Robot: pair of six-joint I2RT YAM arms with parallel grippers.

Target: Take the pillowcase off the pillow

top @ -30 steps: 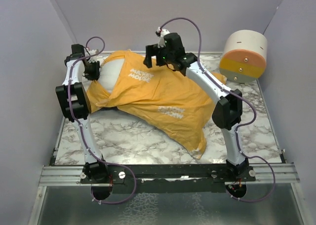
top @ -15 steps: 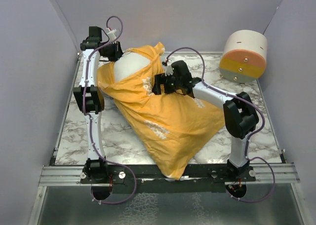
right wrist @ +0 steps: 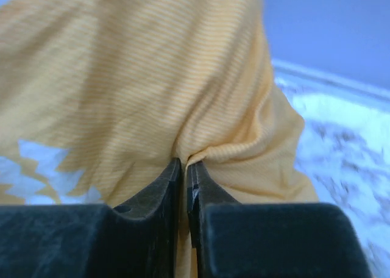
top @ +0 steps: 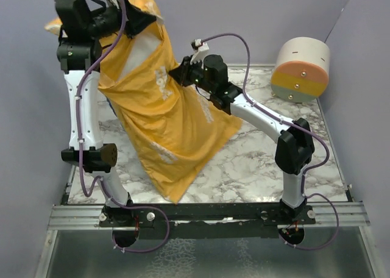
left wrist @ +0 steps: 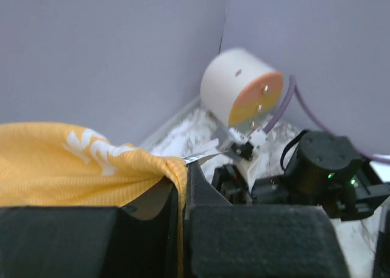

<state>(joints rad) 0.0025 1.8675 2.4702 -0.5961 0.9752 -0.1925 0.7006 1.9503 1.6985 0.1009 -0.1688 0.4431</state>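
Observation:
The pillowcase (top: 167,125), yellow-orange side showing with pale lettering, hangs steeply from the upper left down to the table's front edge. A pale patch of the pillow (top: 144,47) shows at its upper end; the rest is hidden inside. My left gripper (top: 146,23) is raised high and shut on the pillowcase's top edge, and the left wrist view has the pillowcase hem (left wrist: 178,179) pinched between the jaws of the left gripper (left wrist: 181,186). My right gripper (top: 178,75) is shut on a fold of the pillowcase's side, the right gripper (right wrist: 184,163) nipping the pillowcase fabric (right wrist: 152,83).
A cream-and-orange cylinder (top: 300,67) stands at the back right corner, also seen as the cylinder (left wrist: 242,86) from the left wrist. The marble tabletop (top: 268,168) is walled by grey panels. A metal rail (top: 213,212) runs along the front edge.
My left arm has lifted the pillowcase's top end high up to the left, so the sack now hangs steeply. My right gripper has closed on a fold of its side.

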